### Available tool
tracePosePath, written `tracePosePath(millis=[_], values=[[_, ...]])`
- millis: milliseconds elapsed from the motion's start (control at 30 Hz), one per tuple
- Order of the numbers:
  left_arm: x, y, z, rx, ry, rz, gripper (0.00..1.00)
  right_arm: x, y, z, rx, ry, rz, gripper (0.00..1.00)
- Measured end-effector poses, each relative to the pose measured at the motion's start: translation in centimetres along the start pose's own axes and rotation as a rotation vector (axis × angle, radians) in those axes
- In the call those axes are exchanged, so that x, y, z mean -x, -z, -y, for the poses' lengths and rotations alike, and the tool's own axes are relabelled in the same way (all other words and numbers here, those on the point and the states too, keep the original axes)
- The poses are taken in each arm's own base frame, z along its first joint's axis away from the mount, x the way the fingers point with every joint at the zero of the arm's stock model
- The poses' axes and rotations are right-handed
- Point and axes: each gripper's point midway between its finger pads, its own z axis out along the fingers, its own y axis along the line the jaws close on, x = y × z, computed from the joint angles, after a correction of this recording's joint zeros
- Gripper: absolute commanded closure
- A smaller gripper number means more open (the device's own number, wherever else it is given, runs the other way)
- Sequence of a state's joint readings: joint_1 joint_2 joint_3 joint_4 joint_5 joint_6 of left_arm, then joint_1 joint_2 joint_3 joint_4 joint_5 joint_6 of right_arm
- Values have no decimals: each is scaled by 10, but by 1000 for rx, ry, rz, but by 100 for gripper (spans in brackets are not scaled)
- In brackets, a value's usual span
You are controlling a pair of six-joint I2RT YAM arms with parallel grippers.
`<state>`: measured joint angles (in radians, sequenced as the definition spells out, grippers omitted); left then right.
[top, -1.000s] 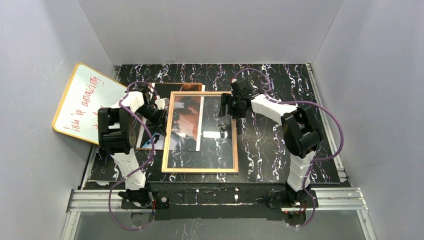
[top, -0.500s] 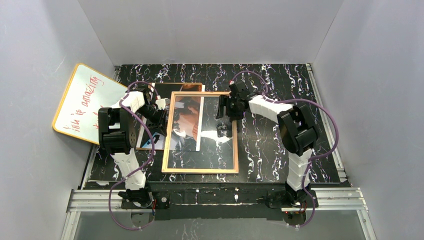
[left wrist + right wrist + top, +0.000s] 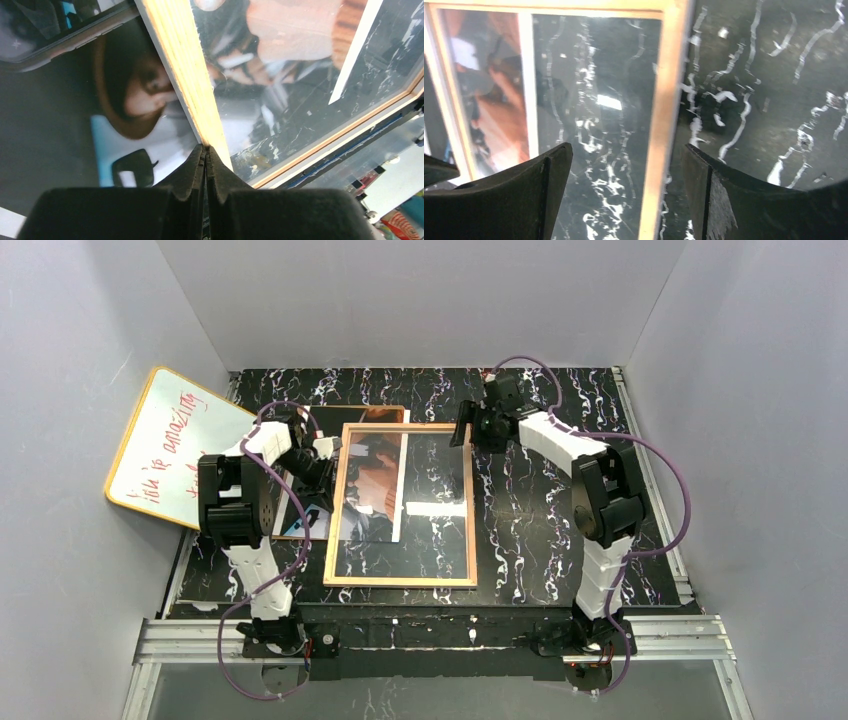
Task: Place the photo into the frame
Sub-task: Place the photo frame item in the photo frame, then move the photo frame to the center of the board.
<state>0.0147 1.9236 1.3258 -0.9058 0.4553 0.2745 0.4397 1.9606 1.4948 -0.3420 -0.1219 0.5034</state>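
The frame (image 3: pixel 470 540) lies flat mid-table, tan wood side up. The photo (image 3: pixel 372 485), dark with reddish-orange tones, lies under the frame's left part and sticks out past its left rail. My left gripper (image 3: pixel 327 468) is shut, its tips (image 3: pixel 205 148) on the frame's left rail (image 3: pixel 185 65) above the photo (image 3: pixel 135 95); nothing shows between the jaws. My right gripper (image 3: pixel 468 432) is open above the frame's far right corner. In the right wrist view the right gripper (image 3: pixel 626 160) straddles the right rail (image 3: pixel 669 80) without touching it, and the photo (image 3: pixel 489 100) shows at left.
An orange-rimmed whiteboard (image 3: pixel 170 445) with red writing leans at the left wall. A brown edge (image 3: pixel 385 411) shows behind the photo's far side. A clear pane in the frame reflects light (image 3: pixel 435 508). Grey walls close three sides of the black marbled table (image 3: pixel 560 400).
My right gripper has pulled back from over the frame's right inside area to its far right corner. The left arm, frame and photo have not moved.
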Motion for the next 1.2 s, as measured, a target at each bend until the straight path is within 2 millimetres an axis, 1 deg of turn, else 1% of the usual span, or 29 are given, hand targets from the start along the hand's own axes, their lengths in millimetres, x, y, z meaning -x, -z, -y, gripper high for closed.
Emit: tracePosePath(millis=[33,100,267,367,467,567,700,767,900,967,1067,1200], values=[[0,0,1,3,-7,-2,100,0,-1,7,-13,-7,1,12],[1,-1,3,13,-24,-10,100,-9,-3,22,-40,-24,-18,13],[0,-7,14,18,-65,-34,100,-51,-10,46,-79,-56,-116,13],[0,-12,23,20,-96,-53,100,-50,-3,44,-31,-81,-99,12],[2,-17,32,20,-124,-77,100,-53,6,58,-16,-132,-107,12],[7,-22,41,24,-151,-102,100,-50,15,82,-12,-211,-96,13],[19,-30,56,29,-184,-126,100,-39,29,111,-28,-292,-59,13],[27,-34,65,31,-206,-129,100,-33,34,118,-28,-321,-43,13],[43,-45,85,35,-254,-142,100,-25,37,123,-13,-349,-26,13],[48,-50,96,48,-283,-155,100,-22,38,129,-26,-355,-13,13],[52,-57,111,57,-313,-173,100,-12,41,143,-44,-385,10,13],[57,-64,127,57,-339,-179,100,-4,47,163,-75,-434,35,13]])
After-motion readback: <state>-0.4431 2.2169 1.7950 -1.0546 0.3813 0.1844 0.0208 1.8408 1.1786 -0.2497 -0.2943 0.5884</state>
